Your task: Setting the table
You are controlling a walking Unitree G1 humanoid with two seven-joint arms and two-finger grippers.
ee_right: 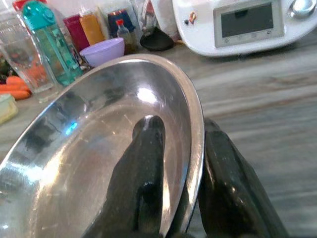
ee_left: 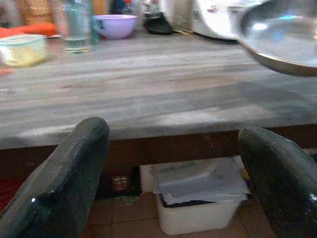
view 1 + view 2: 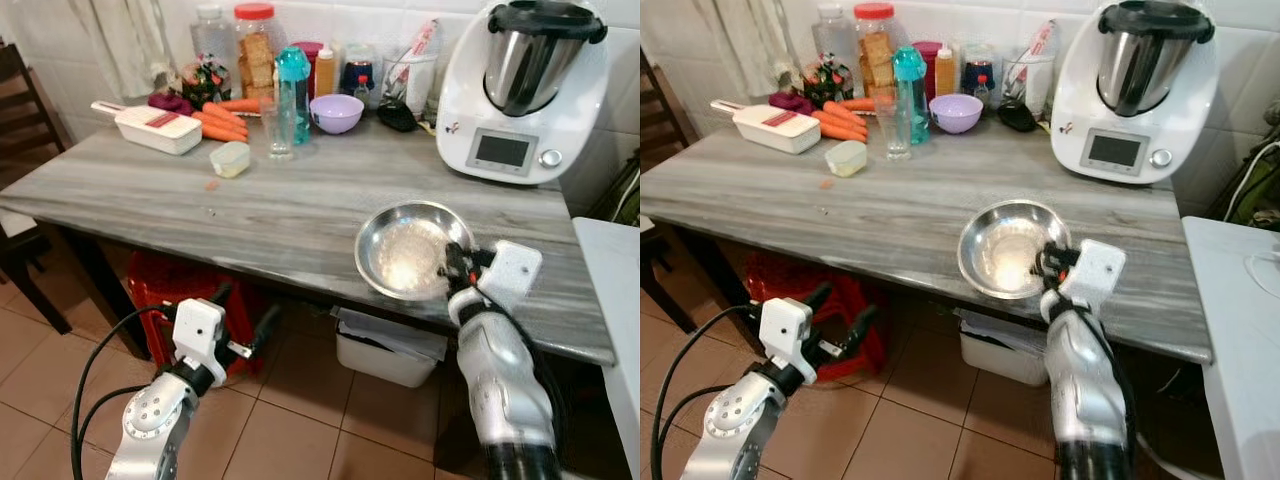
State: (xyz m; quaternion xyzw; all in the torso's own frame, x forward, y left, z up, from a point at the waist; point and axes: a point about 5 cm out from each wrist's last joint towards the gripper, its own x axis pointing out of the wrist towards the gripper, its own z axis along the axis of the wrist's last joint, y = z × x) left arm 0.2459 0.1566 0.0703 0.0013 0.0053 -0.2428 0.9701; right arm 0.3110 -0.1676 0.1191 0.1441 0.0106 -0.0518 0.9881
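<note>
The robot is bringing a shiny metal bowl [image 3: 408,250] to the tabletop [image 3: 250,200]. This looks like the step of putting the bowl in its place. The bowl is near the front edge of the tabletop, toward the right corner. It is tipped a little, and I think it is not yet resting flat, but that is hard to tell.

The right end effector [image 3: 455,263] pinches the bowl by its rim. One black finger [image 1: 143,168] is inside the bowl and the other finger [image 1: 233,183] is outside, with the thin rim squeezed between them. The two fingers are close together.

Next, I think the robot needs to bring the bowl down flat on the bare grey wood, then let go of the rim and pull the arm away. It should go slow, because a bowl held by one side can tip or slide.

The left end effector [image 3: 245,340] hangs low, below the front edge of the tabletop, above the tiled floor [image 3: 290,430]. Its two fingers are spread wide and hold nothing.

Far back on the tabletop stand a drinking glass [image 3: 277,128], a purple bowl [image 3: 337,112], some carrots [image 3: 222,120] and a big white kitchen machine [image 3: 520,90]. They are well apart from the metal bowl.
</note>
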